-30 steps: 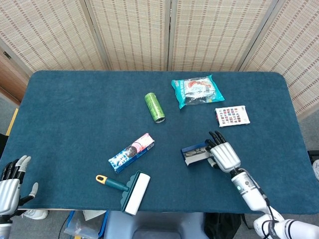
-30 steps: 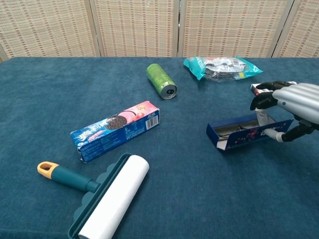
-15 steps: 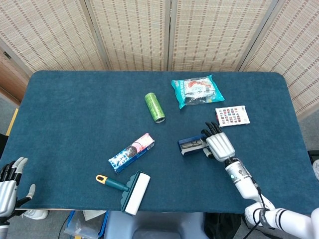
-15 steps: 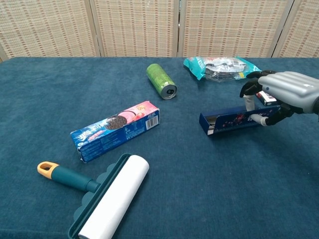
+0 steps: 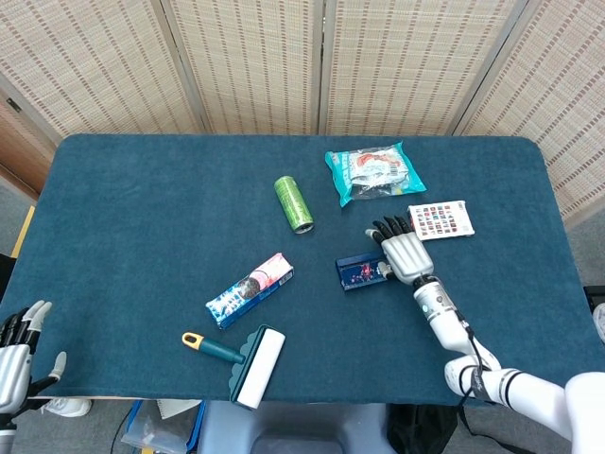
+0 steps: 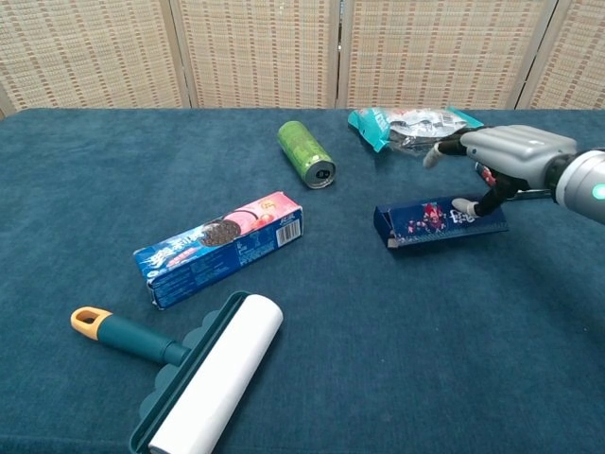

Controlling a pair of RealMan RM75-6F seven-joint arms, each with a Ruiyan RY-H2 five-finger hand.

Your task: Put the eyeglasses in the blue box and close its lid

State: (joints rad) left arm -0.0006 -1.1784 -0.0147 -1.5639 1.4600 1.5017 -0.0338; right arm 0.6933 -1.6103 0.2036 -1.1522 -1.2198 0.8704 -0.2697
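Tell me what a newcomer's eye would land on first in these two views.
First, the right hand resting on the far right end of the blue box, right of the table's middle, with the box's lid now down. Next, the white lint roller with its teal, orange-tipped handle at the near edge, beside the cookie box. Further back lie a green can and a teal snack bag.

Blue box (image 6: 440, 222); green can (image 6: 306, 153)

Matt, fuzzy cloth covers the table (image 6: 85, 170) — the blue box (image 6: 437, 220) printed, the can (image 6: 306, 153) glossy.
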